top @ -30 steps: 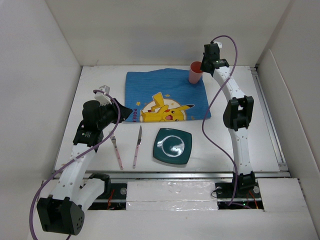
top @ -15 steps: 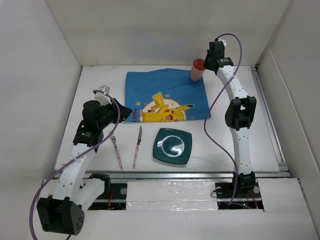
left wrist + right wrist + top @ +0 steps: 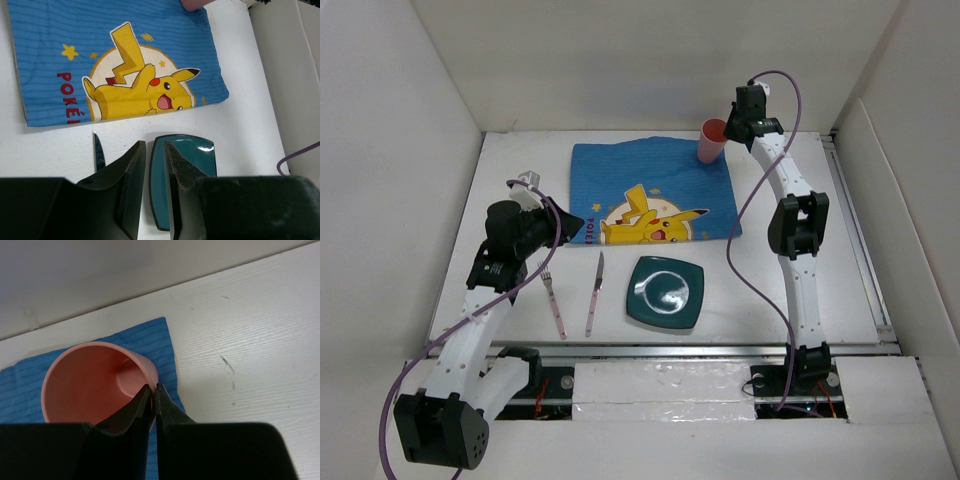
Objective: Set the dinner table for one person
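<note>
Right end effector [image 3: 152,386]: it's pinching the rim of the pink cup [image 3: 90,385], one finger inside the wall and one outside, with barely a sliver between them.
Pink cup: it's sitting mouth up at the far right corner of the blue placemat [image 3: 650,185]; I cannot tell if it's resting on the cloth or lifted just off it.
Left end effector [image 3: 154,144]: it's hovering over the left part of the tabletop [image 3: 850,260], fingers drawn narrow and gripping nothing.
Blue placemat: it's lying flat across the far middle, yellow cartoon facing up.
Green plate [image 3: 665,292]: it's sitting just on the near side of the placemat's right half, off the cloth.
Knife [image 3: 595,290] and fork [image 3: 553,295]: they're lying side by side left of the plate, the knife closer to it.
Tabletop: white and broad, it's carrying everything, with a metal rail running down its right side.
</note>
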